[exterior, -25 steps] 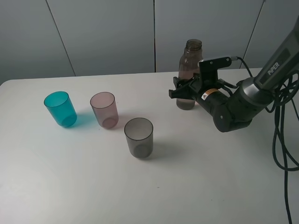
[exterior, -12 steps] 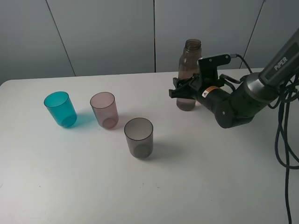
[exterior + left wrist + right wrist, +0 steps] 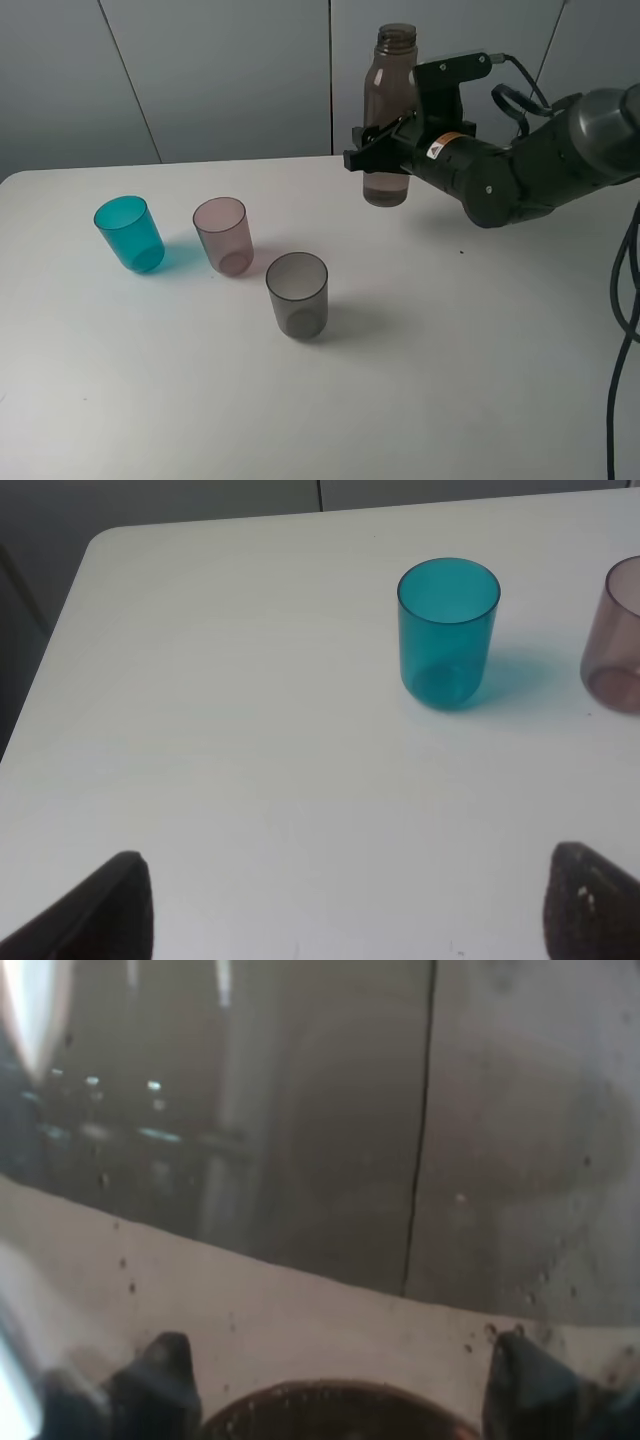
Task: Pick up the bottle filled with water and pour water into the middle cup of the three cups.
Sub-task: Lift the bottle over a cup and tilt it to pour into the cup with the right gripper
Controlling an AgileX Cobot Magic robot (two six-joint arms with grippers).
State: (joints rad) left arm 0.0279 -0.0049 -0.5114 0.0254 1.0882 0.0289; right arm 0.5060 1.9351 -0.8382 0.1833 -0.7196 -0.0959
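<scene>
One bottle [image 3: 388, 110], tall, smoky brown-grey and without a cap, stood upright over the far side of the white table [image 3: 450, 360], right of the middle. Its base appeared to be clear of the tabletop. The right gripper [image 3: 378, 150] was clamped around its lower body, with black fingers on either side. In the right wrist view the bottle's translucent wall [image 3: 320, 1160] filled almost the whole picture, with two dark fingertips [image 3: 160, 1380] at the edge.

Three cups of the same size stood upright and apart from one another on the left half of the table, in a loose line slanting toward the near side. The middle cup [image 3: 223, 235], pinkish-mauve, stood well apart from the bottle. The teal cup [image 3: 129, 233] was on its left and the smoky-grey cup [image 3: 297, 294] nearer the camera on its right.

Only one arm, the right, showed in the high view, with black cables [image 3: 625, 290] hanging at the right edge. The left wrist view showed the left gripper [image 3: 350, 910] spread wide and holding nothing, above bare table. Its two dark fingertips [image 3: 115, 910] sat in the picture's corners, and the teal cup and part of the mauve one were visible beyond them.
</scene>
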